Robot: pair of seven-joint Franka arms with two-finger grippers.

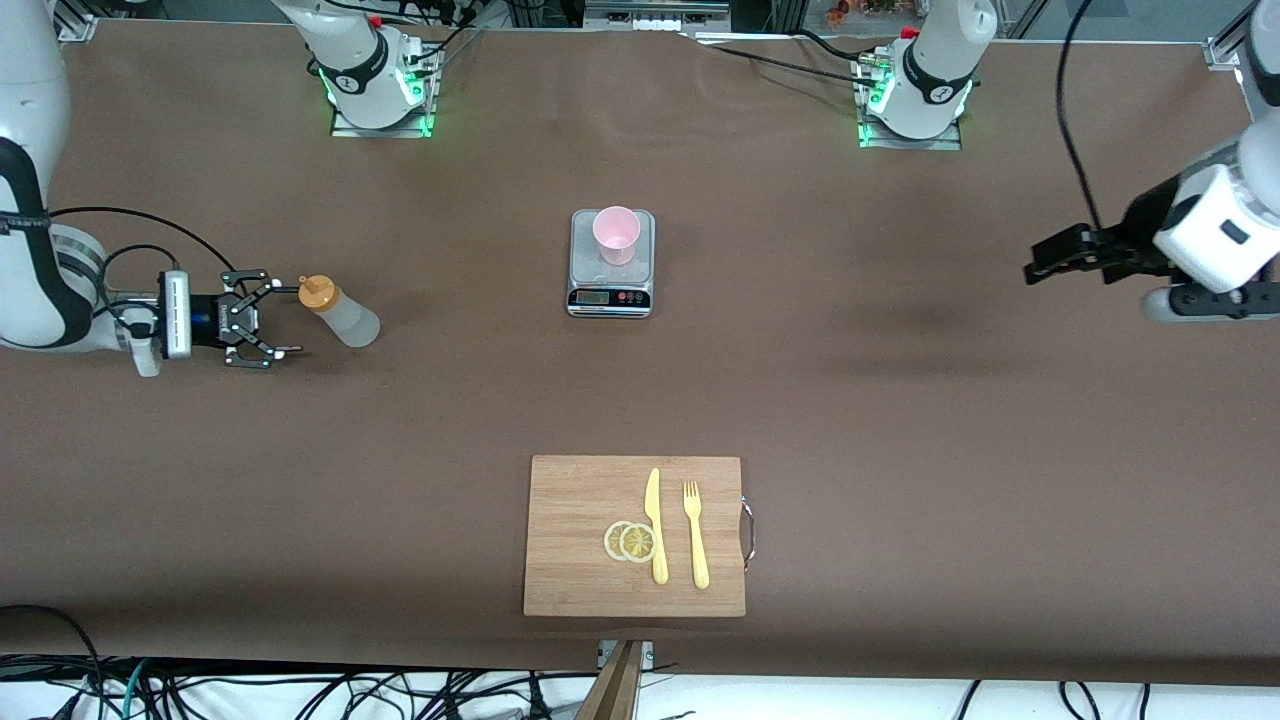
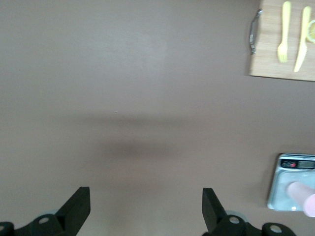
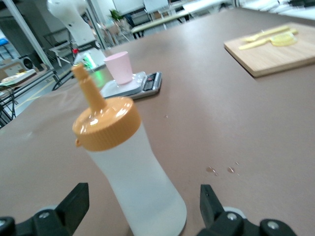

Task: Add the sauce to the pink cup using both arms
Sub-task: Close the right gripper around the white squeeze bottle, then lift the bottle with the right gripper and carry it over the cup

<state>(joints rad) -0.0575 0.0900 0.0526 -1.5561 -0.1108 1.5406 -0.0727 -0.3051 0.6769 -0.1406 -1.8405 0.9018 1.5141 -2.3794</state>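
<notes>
So the right gripper (image 1: pixel 268 322) sits low at the right arm's end of the table with its black fingers spread wide, and the small translucent whitish squeeze bottle with the orange nozzle cap (image 1: pixel 340 312) stands just in front of the fingertips, not between them yet. In the right wrist view the bottle (image 3: pixel 129 167) fills the gap ahead of the two fingertips (image 3: pixel 74 201), upright, nothing touching it.

The small pale pink plastic cup (image 1: pixel 616 235) is well off from that gripper, standing on the platform of a small grey kitchen scale (image 1: pixel 611 285) in the middle of the table. It looks empty as far as anyone can tell from here.

The left gripper (image 1: pixel 1040 262) hangs over bare brown table (image 1: pixel 900 400) at the left arm's end, fingers spread too, holding nothing. It's on the move.

Step in hand is probably the grab on the bottle. To do it well, the right gripper should slide forward until the fingers sit on either side of the soft body, below the orange cap, and close gently. That plastic likely squishes, so a hard pinch could push sauce out early, and a nudge from one finger could tip it.

Nearer the front camera there's a bamboo cutting board (image 1: pixel 580 500) with a yellow plastic knife (image 1: pixel 655 525), a yellow fork (image 1: pixel 695 535) and two lemon slices (image 1: pixel 630 541), well away from both grippers.
</notes>
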